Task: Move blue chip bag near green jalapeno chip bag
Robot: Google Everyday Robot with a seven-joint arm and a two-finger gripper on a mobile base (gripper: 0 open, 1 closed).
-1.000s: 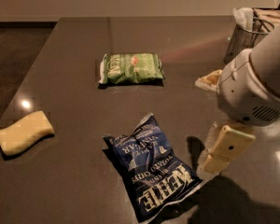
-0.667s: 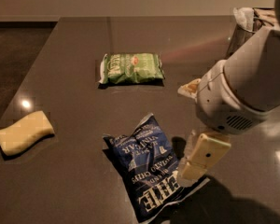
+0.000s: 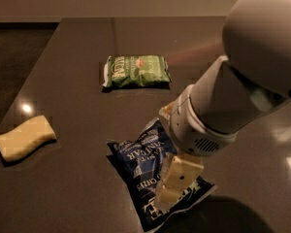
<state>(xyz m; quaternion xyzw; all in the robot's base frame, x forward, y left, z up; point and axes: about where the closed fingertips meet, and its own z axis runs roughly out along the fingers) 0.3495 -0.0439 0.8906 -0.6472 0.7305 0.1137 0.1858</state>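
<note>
Gripper, cream plastic, sits over the crinkled, glossy blue chip bag on the dark table, hiding part of its lettering; it is open and not gripping the bag. Flat rectangular green jalapeno chip bag lies well apart.

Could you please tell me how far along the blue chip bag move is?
Nothing looks finished: the blue chip bag lies apart from the green jalapeno chip bag, nearer the camera. In hand: the tool is low over the blue bag's near end. Left: securing a grasp and carrying it beside the green bag.
</note>
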